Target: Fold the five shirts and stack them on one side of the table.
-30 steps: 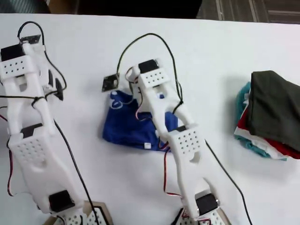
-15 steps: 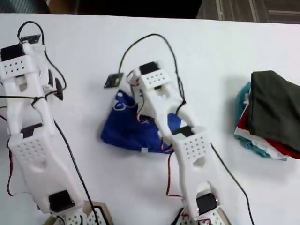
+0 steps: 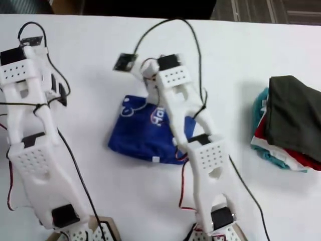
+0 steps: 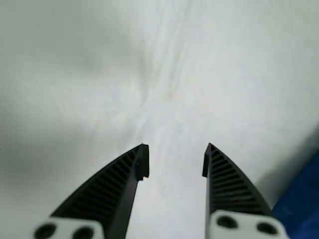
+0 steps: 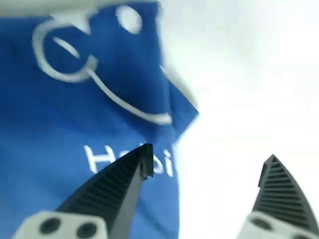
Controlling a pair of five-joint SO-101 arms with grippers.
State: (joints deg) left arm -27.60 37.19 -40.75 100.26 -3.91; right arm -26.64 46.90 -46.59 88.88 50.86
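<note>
A blue shirt [image 3: 140, 135] with white print lies folded in the middle of the table, partly under my right arm [image 3: 173, 83]. In the right wrist view the blue shirt [image 5: 75, 114] shows close below my right gripper [image 5: 209, 159]. That gripper is open and holds nothing; one finger [image 5: 124, 179] hangs over the cloth and the other over bare table. My left gripper [image 4: 174, 159] is open over bare white table, with a corner of the blue shirt [image 4: 304, 199] beside it. The left arm [image 3: 30, 125] stands at the table's left.
A stack of folded shirts [image 3: 288, 123] sits at the right edge, dark olive on top, with red, white and teal below. Black cables loop over the white table [image 3: 235, 50] beyond the right arm. Both arm bases stand at the near edge.
My right arm's wrist has risen and moved toward the far edge, uncovering the shirt's white print. The shirt's outline shifted a little. The left arm has not moved.
</note>
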